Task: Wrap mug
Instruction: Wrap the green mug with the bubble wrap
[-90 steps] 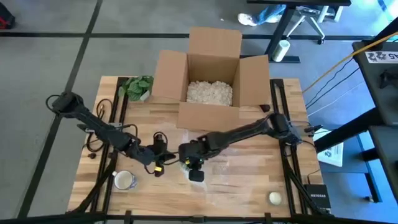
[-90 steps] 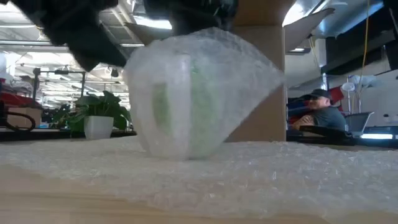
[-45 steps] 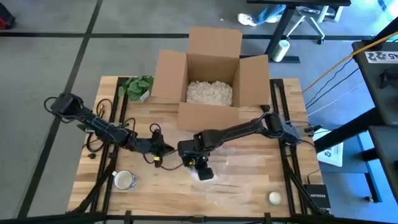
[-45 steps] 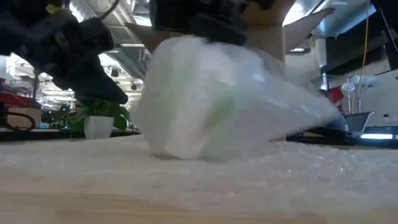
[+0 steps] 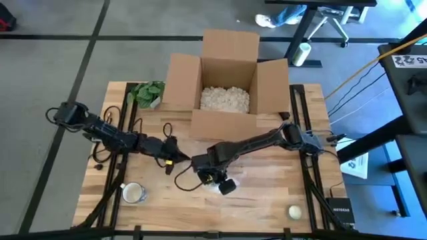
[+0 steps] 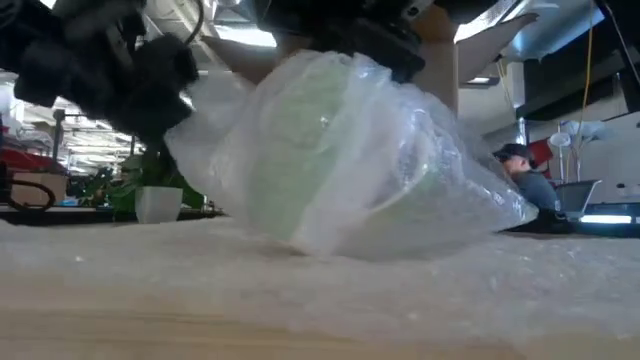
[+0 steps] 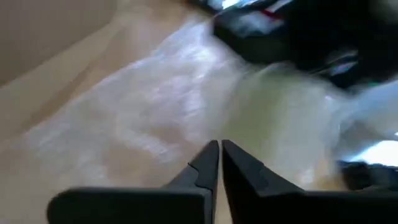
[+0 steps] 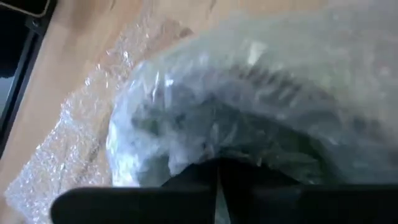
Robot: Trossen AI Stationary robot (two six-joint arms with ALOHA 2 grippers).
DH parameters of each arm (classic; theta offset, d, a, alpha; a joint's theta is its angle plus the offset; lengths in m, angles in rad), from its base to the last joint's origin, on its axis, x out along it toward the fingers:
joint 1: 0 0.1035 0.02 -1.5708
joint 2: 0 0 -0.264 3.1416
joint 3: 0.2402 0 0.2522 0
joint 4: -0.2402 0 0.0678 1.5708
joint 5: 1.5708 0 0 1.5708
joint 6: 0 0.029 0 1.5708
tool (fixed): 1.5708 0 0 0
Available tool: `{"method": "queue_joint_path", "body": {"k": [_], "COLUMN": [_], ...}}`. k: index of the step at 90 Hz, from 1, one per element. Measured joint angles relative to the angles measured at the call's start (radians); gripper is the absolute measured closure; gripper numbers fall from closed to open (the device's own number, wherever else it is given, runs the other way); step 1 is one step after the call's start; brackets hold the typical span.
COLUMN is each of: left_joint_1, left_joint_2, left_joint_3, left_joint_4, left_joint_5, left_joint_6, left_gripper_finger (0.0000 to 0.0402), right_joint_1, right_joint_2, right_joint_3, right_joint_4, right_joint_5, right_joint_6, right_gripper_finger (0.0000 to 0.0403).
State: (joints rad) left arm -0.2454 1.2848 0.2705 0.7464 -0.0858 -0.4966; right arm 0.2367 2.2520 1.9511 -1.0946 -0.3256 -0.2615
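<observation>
Pale green mug (image 6: 330, 170) lies tilted, swathed in bubble wrap (image 6: 450, 200).

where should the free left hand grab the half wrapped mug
Best guess: pinch the loose flap of bubble wrap trailing off the tilted mug, coming in low from that side. The right hand already holds the top, and the wrapped body looks too wide for the shut left hand.

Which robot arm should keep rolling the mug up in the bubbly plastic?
The right one, probably. Its claw is pinched shut on the bubble wrap around the mug. The left claw is shut, holding nothing, off to the side.
</observation>
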Motion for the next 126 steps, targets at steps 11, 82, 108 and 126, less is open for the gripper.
{"method": "queue_joint_path", "body": {"k": [11, 82, 108, 126], "left_joint_1": [-0.032, -0.015, -0.081, -0.096], "left_joint_2": [0.0, -0.077, -0.058, -0.051], "left_joint_3": [0.026, 0.059, 0.057, 0.058], "left_joint_4": [0.047, -0.463, -0.504, -0.421], "left_joint_5": [0.016, -0.286, -0.172, -0.151], "left_joint_6": [0.029, -0.043, -0.098, -0.076], "left_gripper_finger": [0.0401, 0.0401, 0.0402, 0.0401], "right_joint_1": [0.0, -0.002, -0.01, -0.016], "right_joint_2": [0.0, -0.003, -0.003, -0.004], "right_joint_3": [0.001, 0.003, 0.003, 0.003], "right_joint_4": [0.034, 0.131, 0.136, 0.169], "right_joint_5": [0.009, 0.029, 0.018, -0.01], "right_joint_6": [0.006, 0.048, 0.048, 0.053], "right_gripper_finger": [0.0403, 0.0403, 0.0403, 0.0403]}}
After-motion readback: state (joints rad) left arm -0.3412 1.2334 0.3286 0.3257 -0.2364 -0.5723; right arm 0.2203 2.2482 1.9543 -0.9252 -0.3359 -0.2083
